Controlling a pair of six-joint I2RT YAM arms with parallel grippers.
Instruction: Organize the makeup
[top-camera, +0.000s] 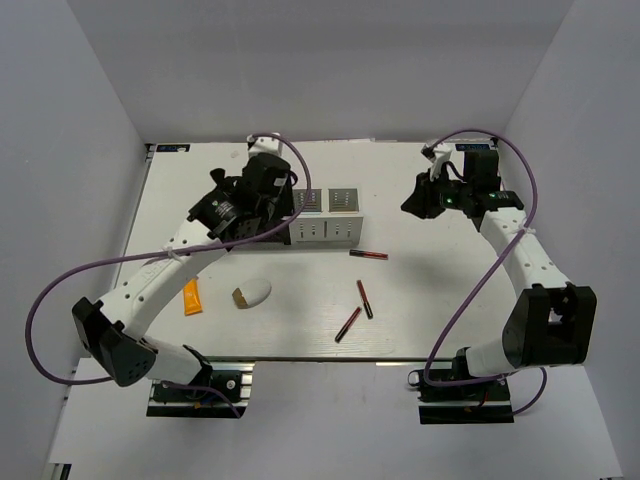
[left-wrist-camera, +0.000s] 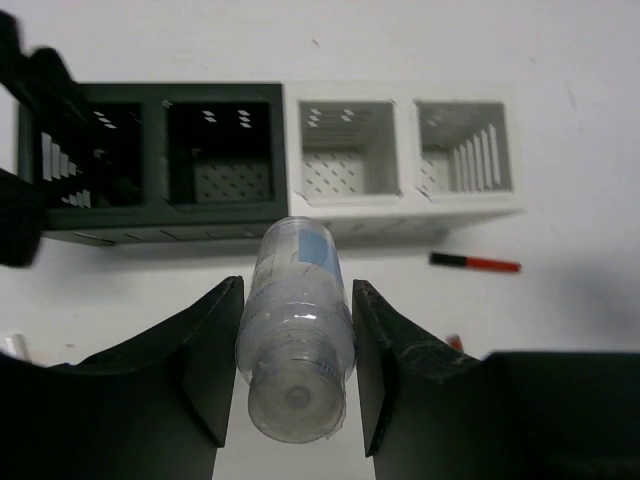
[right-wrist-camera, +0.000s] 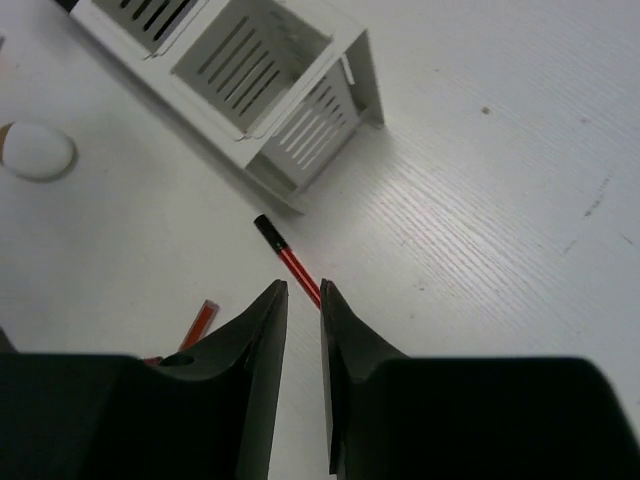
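My left gripper (left-wrist-camera: 297, 345) is shut on a tiny clear bottle (left-wrist-camera: 297, 320) and holds it above the table, just in front of the black organizer (left-wrist-camera: 150, 165) and white organizer (left-wrist-camera: 400, 150). In the top view the left gripper (top-camera: 272, 212) hangs over the black box. My right gripper (right-wrist-camera: 303, 300) is shut and empty, high above a red-and-black stick (right-wrist-camera: 285, 255); it is at the back right in the top view (top-camera: 418, 200). Three sticks (top-camera: 369, 255) (top-camera: 365, 299) (top-camera: 348, 324), a white sponge (top-camera: 253, 293) and an orange tube (top-camera: 192, 296) lie on the table. No brushes can be made out.
The white organizer (top-camera: 330, 215) stands mid-table with open slots; the black one is mostly hidden under my left arm. A blurred dark shape (left-wrist-camera: 25, 150) sits at the left edge of the left wrist view. Purple cables loop beside both arms.
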